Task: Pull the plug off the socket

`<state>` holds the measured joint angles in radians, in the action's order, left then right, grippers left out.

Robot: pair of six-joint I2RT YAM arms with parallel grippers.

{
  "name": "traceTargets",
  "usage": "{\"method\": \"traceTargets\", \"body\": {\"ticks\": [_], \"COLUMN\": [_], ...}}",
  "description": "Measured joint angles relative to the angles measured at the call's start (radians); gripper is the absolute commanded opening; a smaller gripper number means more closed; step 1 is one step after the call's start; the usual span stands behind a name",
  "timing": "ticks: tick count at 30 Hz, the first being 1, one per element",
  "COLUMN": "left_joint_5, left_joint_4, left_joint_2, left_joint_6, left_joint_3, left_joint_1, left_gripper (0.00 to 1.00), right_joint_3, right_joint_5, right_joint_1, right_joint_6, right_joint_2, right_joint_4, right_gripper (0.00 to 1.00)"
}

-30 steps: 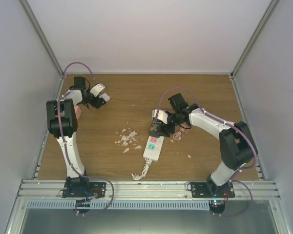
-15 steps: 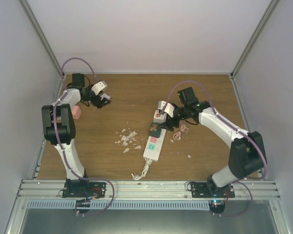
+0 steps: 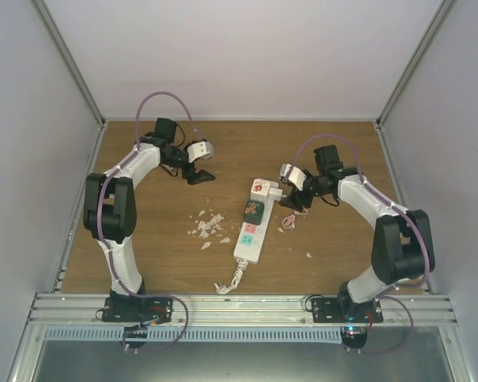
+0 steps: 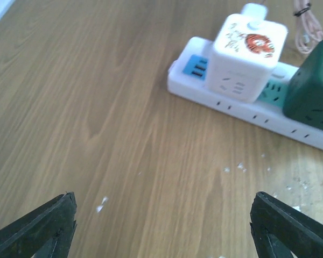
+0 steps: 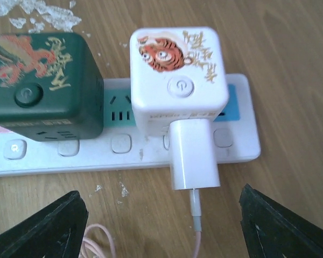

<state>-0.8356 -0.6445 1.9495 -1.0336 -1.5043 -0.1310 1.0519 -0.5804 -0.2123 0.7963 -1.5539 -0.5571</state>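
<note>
The socket, a long white power strip, lies mid-table. A dark green cube adapter and a white tiger-printed cube adapter sit on its far end. A small white charger plug with a pink cable is stuck in the white cube's side, facing my right gripper. My right gripper is open just right of the plug, and in its wrist view the plug lies between the spread fingers without touching them. My left gripper is open and empty, left of the strip and well above bare wood.
White scraps lie left of the strip. A coil of pink cable lies right of it. The strip's short white cord is bunched at the near end. Enclosure walls stand on the left, right and back.
My left arm has swung from the back-left corner to the right, toward the strip. My right gripper has drawn back to the right off the strip's far end, uncovering the white cube.
</note>
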Motion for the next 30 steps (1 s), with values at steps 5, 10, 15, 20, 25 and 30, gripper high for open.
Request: {"method": "traceTargets", "body": {"ticks": [5,10,15,20,25,30], "left_joint_5": [-0.018,-0.021,-0.024,-0.035,-0.04,-0.044], "left_joint_4": [-0.003,-0.002,-0.001,0.004,0.006,0.004], "left_joint_2": [0.001,0.018,0.041,0.055,0.083,0.109], "left_joint_6": [-0.017,-0.03,-0.037,-0.037,-0.04,-0.045], "left_joint_3": [0.0,-0.001,-0.001,-0.003,-0.037,-0.077], "left_joint_1": [-0.062,-0.115,-0.158,-0.182,-0.212,-0.24], "left_gripper": [0.85,0.84,0.82,0.79,0.77,0.75], "right_joint_3": [-0.006,0.0,0.009,0.034,0.051,0.052], "right_joint_5": [0.007,0.021,0.03,0.032,0.047,0.057], "right_joint_1": [-0.001,-0.001,-0.012,-0.04,-0.059,-0.084], "right_joint_6": [0.011,0.022,0.026,0.028,0.024,0.025], "right_joint_2": [-0.076,-0.138,-0.164,-0.192,-0.212,-0.216], "right_joint_4": [0.02,0.048,0.075,0.107,0.13,0.154], "right_gripper": [0.68,0.56,0.5,0.34,0.19,0.14]}}
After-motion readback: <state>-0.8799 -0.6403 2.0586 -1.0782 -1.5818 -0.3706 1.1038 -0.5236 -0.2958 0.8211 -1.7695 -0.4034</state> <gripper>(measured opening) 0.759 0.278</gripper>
